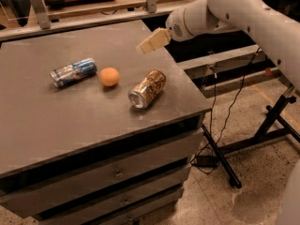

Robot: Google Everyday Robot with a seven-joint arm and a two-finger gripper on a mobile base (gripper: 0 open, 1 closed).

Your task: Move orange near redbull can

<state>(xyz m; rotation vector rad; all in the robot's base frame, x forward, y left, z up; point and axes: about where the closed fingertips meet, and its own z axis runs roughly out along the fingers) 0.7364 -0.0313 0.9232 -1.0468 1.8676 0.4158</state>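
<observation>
Hand (153, 40) hovers empty above the desk (56, 125), its degree of opening not discernible, while the orange (109, 76) lies below and left of it, just beside the toppled redbull can (73, 72), which lies farther left.

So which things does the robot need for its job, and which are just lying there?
For the job:
orange
redbull can, lying on its side close beside the orange
gripper, hovering above the table near its far right edge

Just lying about:
gold-and-brown can, on its side
</observation>
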